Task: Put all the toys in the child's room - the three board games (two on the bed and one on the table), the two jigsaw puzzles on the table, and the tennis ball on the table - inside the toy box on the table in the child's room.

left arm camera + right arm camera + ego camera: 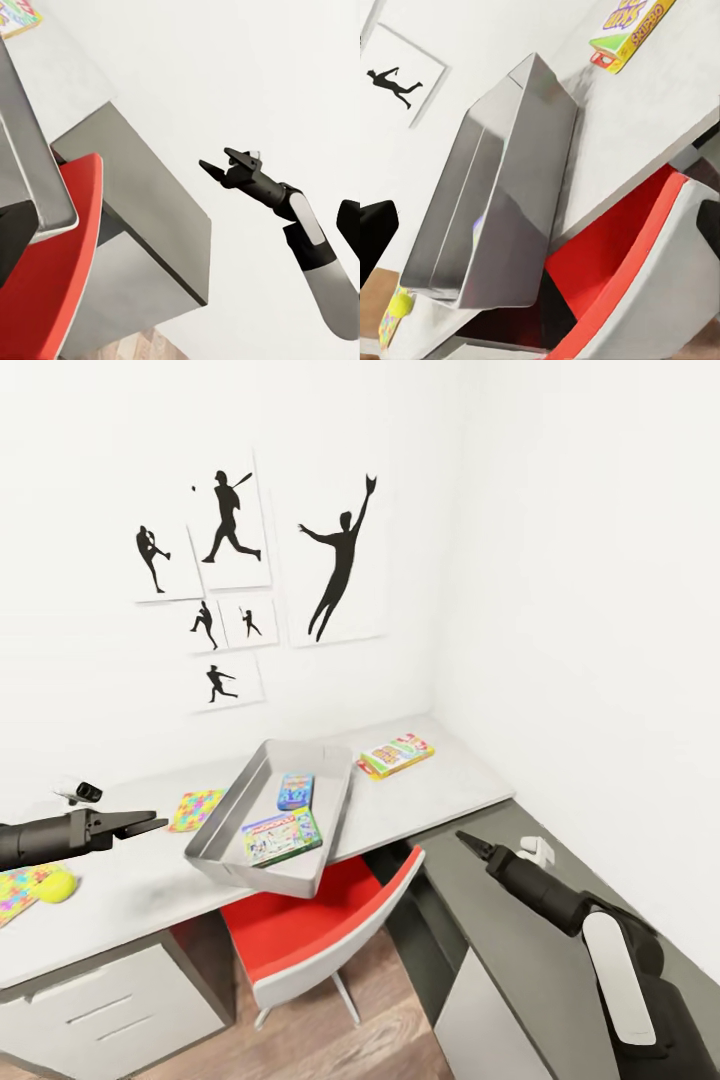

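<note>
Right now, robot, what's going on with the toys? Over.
Left gripper open, right gripper open, both empty. Two games in toy box. Yellow game, puzzles, ball out on table. Box overhangs red chair.

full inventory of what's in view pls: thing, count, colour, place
toy box: 1, grey, overhanging the table's front edge, tilted
board games in box: 2, colourful, inside it
SKIP-BO game: 1, yellow, back right of table
jigsaw puzzles: 2, multicoloured, left of box
tennis ball: 1, yellow-green, far left
table: 1, pale grey top
chair: 1, red seat, under the box
wall pictures: 6, black silhouettes
left gripper: 1, black, over table
right gripper: 1, black, over dark side unit
</note>
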`<state>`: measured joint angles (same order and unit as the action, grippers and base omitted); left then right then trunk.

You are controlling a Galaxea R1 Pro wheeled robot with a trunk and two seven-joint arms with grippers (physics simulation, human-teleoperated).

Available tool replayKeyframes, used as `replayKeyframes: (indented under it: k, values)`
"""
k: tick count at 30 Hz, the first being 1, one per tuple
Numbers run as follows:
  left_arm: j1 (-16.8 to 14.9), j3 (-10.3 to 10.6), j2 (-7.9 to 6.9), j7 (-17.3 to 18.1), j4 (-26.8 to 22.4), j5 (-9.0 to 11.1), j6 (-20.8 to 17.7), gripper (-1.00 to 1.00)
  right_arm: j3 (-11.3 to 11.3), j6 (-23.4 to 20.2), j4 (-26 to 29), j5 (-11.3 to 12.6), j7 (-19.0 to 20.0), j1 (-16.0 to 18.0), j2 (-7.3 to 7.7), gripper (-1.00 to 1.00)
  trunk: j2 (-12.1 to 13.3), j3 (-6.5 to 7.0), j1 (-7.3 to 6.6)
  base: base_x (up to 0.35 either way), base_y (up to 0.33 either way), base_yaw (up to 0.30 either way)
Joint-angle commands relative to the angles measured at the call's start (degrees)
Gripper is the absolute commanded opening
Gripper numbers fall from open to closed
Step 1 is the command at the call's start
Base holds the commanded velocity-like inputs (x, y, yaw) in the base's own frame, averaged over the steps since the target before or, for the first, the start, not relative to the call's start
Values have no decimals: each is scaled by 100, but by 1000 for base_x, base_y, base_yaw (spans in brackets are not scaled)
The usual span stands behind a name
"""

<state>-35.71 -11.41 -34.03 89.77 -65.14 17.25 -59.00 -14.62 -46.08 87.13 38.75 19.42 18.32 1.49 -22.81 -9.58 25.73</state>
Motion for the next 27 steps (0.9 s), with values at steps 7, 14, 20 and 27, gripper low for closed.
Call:
replayKeyframes:
  k: [7, 14, 20, 27]
  values:
    - [-7, 3, -5, 23, 2, -2, -66, 100, -8, -33, -3, -16, 19, 5, -3, 100, -11, -12, 6, 105, 74, 290]
    - [-7, 7, 1, 23, 2, -2, -66, 100, -9, -33, -11, -16, 25, 5, 0, 100, -11, -12, 6, 180, 7, 292]
    - [-7, 0, -1, 23, 2, -2, -61, 100, -14, -33, -12, -16, 27, 5, 0, 100, -11, -12, 6, 245, 1, 146]
    - [-7, -7, -6, 23, 2, 3, -62, 100, -15, -33, -19, -16, 29, 5, 0, 100, -11, -12, 6, 261, 0, 11]
